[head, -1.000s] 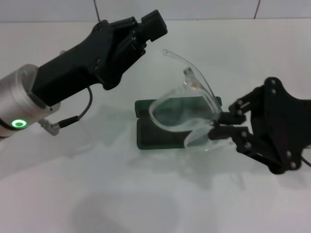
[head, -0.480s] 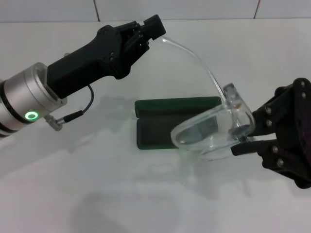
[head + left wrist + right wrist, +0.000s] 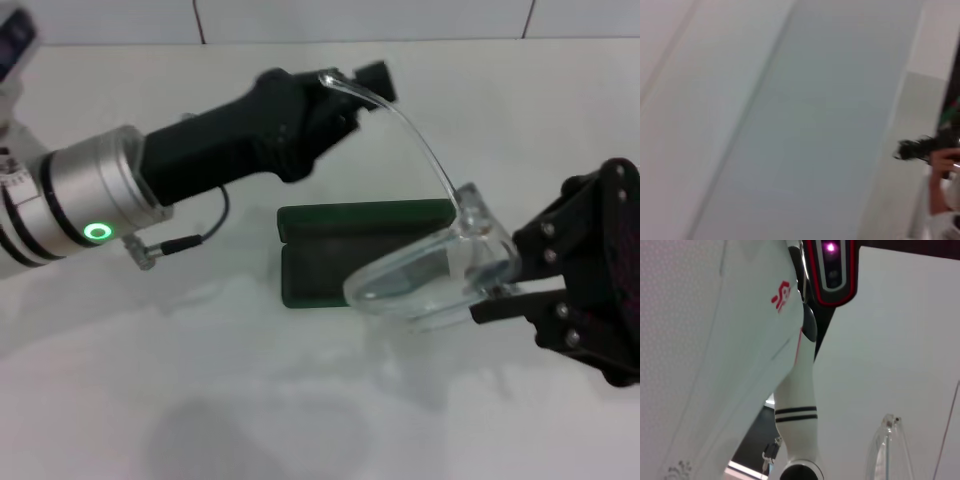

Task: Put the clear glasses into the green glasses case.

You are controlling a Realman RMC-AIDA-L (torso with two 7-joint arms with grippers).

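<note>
While right gripper (image 3: 490, 300) clamps clear glasses (image 3: 430, 275) above open green glasses case (image 3: 350, 250), left gripper's (image 3: 365, 85) grasp unclear; temple arm could twist or snap.

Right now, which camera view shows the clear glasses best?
The head view: the clear glasses show whole, held over the green glasses case by the right gripper. The right wrist view catches only one clear part; the left wrist view shows none.

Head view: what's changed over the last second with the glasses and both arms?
The right gripper, shut on the clear glasses, carried them from above the green glasses case toward the robot's right and higher. The left gripper slid rightward to the tip of the raised temple arm. The case stayed put.
</note>
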